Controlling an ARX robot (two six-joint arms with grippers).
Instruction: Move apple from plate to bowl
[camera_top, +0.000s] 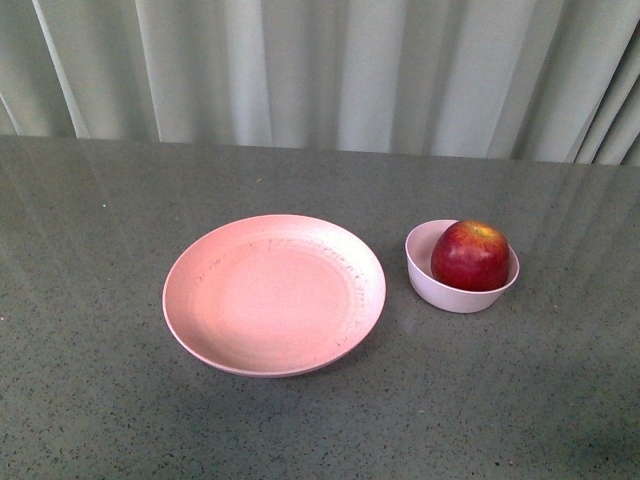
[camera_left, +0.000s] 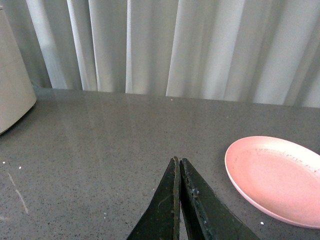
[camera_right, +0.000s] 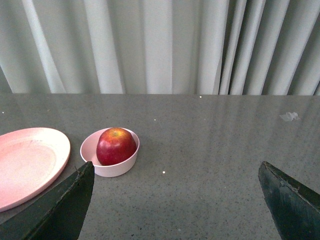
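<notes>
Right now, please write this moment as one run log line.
apple: in bowl | plate: empty | left gripper: shut, holding nothing | right gripper: open, holding nothing

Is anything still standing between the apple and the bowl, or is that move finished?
Nothing stands between them: the apple already sits inside the bowl, and the plate beside it is empty. The right gripper is open and back from the bowl; the left gripper is shut, holding nothing.

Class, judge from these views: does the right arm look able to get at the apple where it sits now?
Probably yes. The apple sits in the bowl, top exposed, and the right hand is open, facing it across bare table with nothing between.
</notes>
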